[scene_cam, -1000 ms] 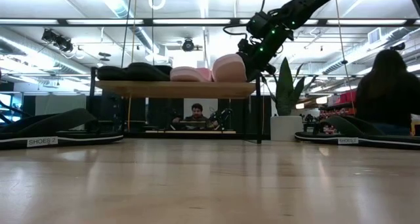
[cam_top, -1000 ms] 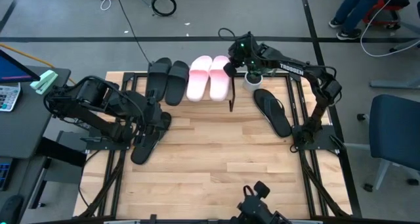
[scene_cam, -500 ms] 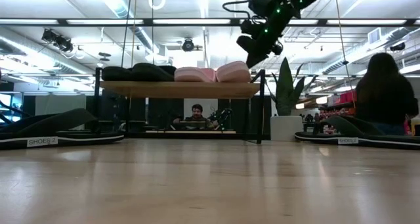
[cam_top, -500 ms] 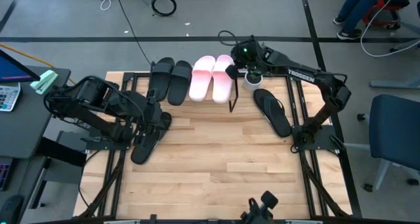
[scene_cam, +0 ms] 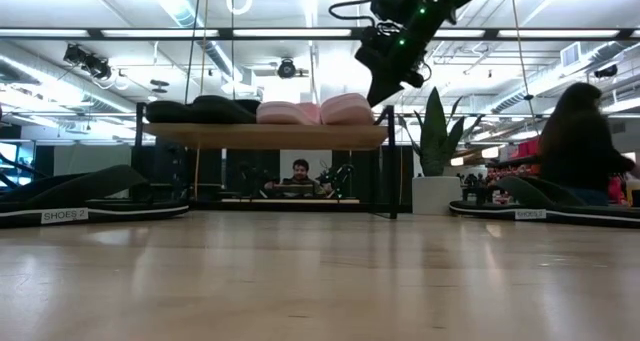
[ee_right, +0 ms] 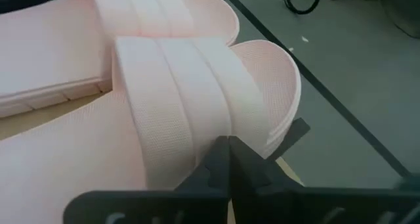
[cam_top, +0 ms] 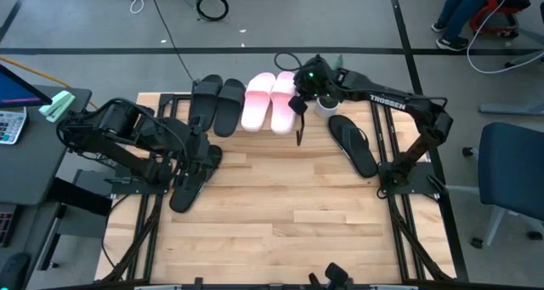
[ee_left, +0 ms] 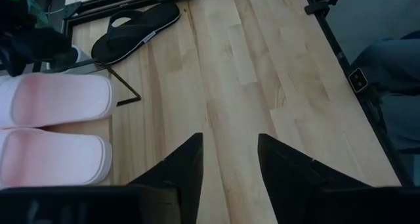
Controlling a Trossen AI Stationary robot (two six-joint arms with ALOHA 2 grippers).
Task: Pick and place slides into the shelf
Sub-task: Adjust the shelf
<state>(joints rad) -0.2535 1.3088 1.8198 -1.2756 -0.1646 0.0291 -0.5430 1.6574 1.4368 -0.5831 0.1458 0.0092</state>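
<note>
The shelf [scene_cam: 270,135] stands at the table's far edge. On its top board lie two black slides [cam_top: 217,105] and two pale pink slides [cam_top: 272,99] side by side. My right gripper [cam_top: 297,99] is shut and hovers at the right pink slide's band [ee_right: 177,112], above the shelf's right end [scene_cam: 375,93]. One black flip-flop [cam_top: 353,144] lies flat on the table right of the shelf. The other [cam_top: 189,184] lies at the table's left, partly under my left arm. My left gripper [ee_left: 226,165] is open above it and touches nothing. My right gripper's shut fingertips [ee_right: 228,148] stand right at the right pink slide's band, coming from above and the table's right. I cannot tell whether they touch it. The slide lies flat on the shelf top.
A small white round object [cam_top: 325,104] sits beside the shelf's right end. Bare wood [cam_top: 280,205] fills the table's near half. People [scene_cam: 585,141] sit in the room behind, and an office chair [cam_top: 510,167] stands off the table's right side.
My right gripper has risen off the shelf and then drifted a little toward the table's near edge. The right pink slide, tipped up against the gripper a second ago, now lies flat on the shelf next to the other pink one.
</note>
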